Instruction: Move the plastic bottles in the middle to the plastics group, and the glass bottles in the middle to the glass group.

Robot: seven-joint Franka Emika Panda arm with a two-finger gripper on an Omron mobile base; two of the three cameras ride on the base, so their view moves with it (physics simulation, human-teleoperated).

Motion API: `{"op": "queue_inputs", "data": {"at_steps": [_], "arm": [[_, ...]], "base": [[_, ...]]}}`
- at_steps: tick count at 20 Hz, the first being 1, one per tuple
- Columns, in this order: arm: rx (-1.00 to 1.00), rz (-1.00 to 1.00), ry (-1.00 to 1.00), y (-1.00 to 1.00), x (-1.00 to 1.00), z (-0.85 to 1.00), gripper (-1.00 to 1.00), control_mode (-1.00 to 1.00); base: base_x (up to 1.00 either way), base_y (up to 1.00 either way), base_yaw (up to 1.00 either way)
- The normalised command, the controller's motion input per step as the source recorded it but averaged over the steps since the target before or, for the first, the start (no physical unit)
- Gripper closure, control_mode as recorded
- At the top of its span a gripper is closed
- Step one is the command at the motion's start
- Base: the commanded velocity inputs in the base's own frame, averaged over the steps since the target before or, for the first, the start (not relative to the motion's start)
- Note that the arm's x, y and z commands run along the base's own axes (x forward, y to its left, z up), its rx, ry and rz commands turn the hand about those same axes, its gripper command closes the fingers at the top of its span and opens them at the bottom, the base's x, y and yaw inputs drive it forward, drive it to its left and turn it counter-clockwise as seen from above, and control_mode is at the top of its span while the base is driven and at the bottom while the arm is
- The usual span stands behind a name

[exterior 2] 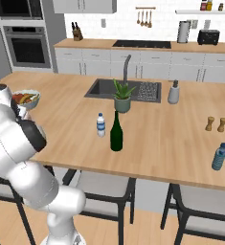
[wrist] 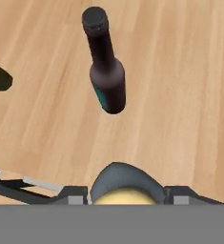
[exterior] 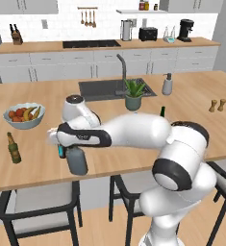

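Note:
The squat grey-blue glass bottle [exterior: 78,162] is held over the island counter near its front left edge. My gripper [exterior: 70,147] is shut on its top. In the hand view the fingertips [wrist: 76,198] press either side of its shoulders and tan cap [wrist: 125,194]. Just beyond it stands the dark beer bottle with a blue label [wrist: 106,76], and the brown beer bottle [exterior: 13,148] is farther left. The green wine bottle [exterior 2: 116,133] and the small clear water bottle [exterior 2: 100,125] stand mid-counter.
A fruit bowl [exterior: 24,116] sits behind the beer bottles. A potted plant [exterior 2: 122,97], a sink [exterior 2: 102,87] and a grey pump dispenser [exterior 2: 174,93] lie further back. A blue plastic bottle [exterior 2: 219,157] and salt and pepper shakers [exterior 2: 215,124] stand at the right.

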Motion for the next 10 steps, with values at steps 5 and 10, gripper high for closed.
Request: {"op": "queue_inputs", "data": {"at_steps": [5,10], "arm": [[0.04,0.00,-0.16,0.85,0.17,0.00,1.00,-1.00],[0.16,0.00,-0.21,0.70,0.08,0.00,1.00,-1.00]], "base": [[0.00,0.00,0.00],[0.00,0.00,0.00]]}}
